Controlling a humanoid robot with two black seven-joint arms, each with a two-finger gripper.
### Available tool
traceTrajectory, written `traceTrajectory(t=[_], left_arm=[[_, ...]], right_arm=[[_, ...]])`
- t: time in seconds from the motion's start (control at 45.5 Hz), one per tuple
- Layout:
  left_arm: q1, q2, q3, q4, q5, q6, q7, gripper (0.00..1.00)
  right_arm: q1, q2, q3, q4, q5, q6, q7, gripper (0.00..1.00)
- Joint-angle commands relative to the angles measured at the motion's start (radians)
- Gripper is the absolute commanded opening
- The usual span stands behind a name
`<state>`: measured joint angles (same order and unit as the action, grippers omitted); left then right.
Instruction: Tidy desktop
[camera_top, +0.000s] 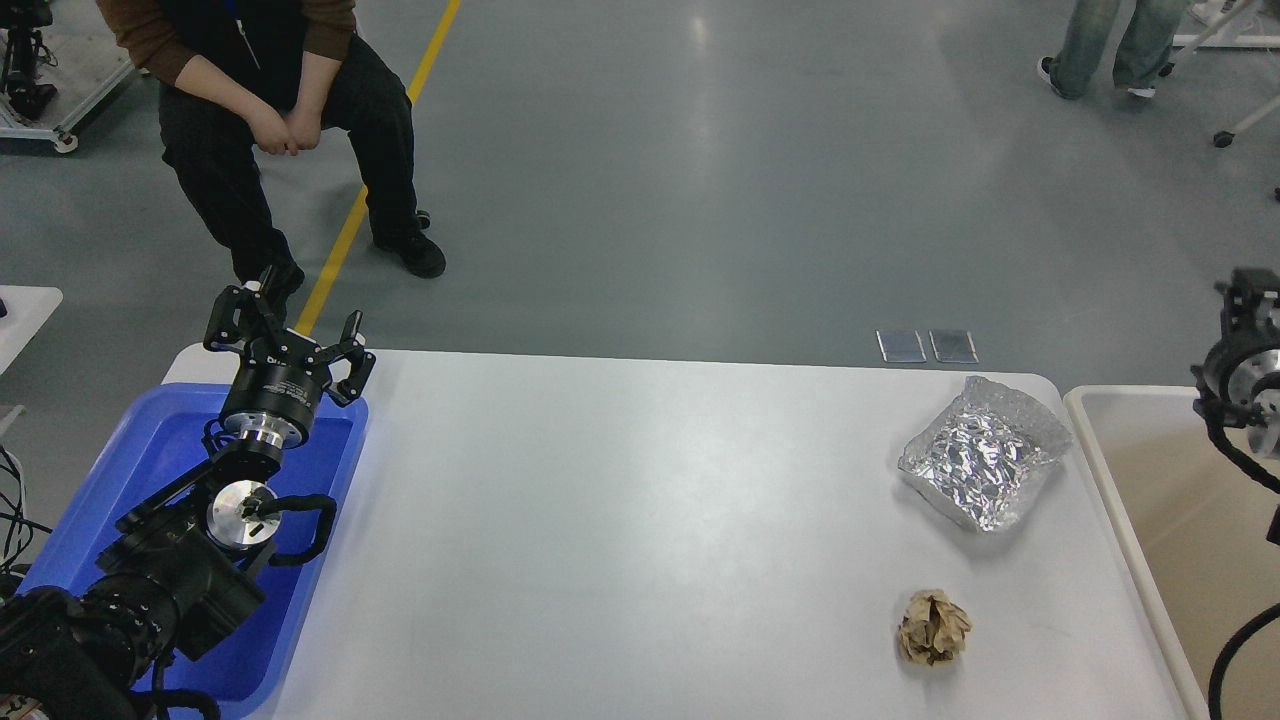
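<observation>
The white desktop (620, 520) has lots of open room in the middle, and only a crinkly foil bag (985, 465) and a crumpled brown paper ball (933, 627) (both near the right end) stand in the way.

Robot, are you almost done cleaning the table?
Not yet. Nothing looks finished: the crumpled foil and the brown paper ball sit on the desktop. My left gripper is over the blue tray, jaws open and empty; my right gripper holds nothing I can see. Both scraps are left.

A blue tray (330, 560) lies left; a seated person (270, 110) waits beyond a yellow floor line (375, 165).
</observation>
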<state>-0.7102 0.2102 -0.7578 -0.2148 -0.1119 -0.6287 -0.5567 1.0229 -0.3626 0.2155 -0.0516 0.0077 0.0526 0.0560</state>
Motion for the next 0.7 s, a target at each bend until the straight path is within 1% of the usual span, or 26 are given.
traceTrajectory(t=[0.0, 0.044, 0.154, 0.285, 0.351, 0.395, 0.417, 0.549, 0.593, 0.615, 0.681], left_arm=[[0.000, 0.000, 0.000, 0.000, 0.000, 0.001, 0.000, 1.00], [0.000, 0.000, 0.000, 0.000, 0.000, 0.000, 0.000, 1.00], [0.000, 0.000, 0.000, 0.000, 0.000, 0.000, 0.000, 1.00], [0.000, 0.000, 0.000, 0.000, 0.000, 0.000, 0.000, 1.00], [0.000, 0.000, 0.000, 0.000, 0.000, 0.000, 0.000, 1.00], [0.000, 0.000, 0.000, 0.000, -0.002, 0.000, 0.000, 1.00], [0.000, 0.000, 0.000, 0.000, 0.000, 0.000, 0.000, 1.00], [0.000, 0.000, 0.000, 0.000, 0.000, 0.000, 0.001, 1.00], [0.000, 0.000, 0.000, 0.000, 0.000, 0.001, 0.000, 1.00], [0.000, 0.000, 0.000, 0.000, 0.000, 0.000, 0.000, 1.00], [0.000, 0.000, 0.000, 0.000, 0.000, 0.000, 0.000, 1.00]], right_arm=[[0.147, -0.013, 0.021, 0.025, 0.015, 0.033, -0.001, 1.00], [0.151, -0.035, 0.030, 0.088, 0.015, 0.049, -0.001, 1.00], [0.154, -0.148, 0.091, 0.272, 0.015, 0.053, -0.001, 1.00], [0.131, -0.225, 0.280, 0.482, 0.005, 0.038, 0.004, 1.00], [0.086, -0.252, 0.344, 0.573, -0.005, 0.041, 0.027, 1.00], [0.053, -0.260, 0.383, 0.619, -0.006, 0.044, 0.079, 1.00], [0.036, -0.260, 0.398, 0.634, -0.006, 0.044, 0.112, 1.00], [-0.067, -0.263, 0.433, 0.688, -0.009, 0.055, 0.353, 1.00], [-0.099, -0.260, 0.433, 0.700, -0.009, 0.056, 0.402, 1.00], [-0.118, -0.259, 0.433, 0.708, -0.011, 0.056, 0.419, 1.00], [-0.179, -0.245, 0.435, 0.723, -0.011, 0.058, 0.443, 1.00]])
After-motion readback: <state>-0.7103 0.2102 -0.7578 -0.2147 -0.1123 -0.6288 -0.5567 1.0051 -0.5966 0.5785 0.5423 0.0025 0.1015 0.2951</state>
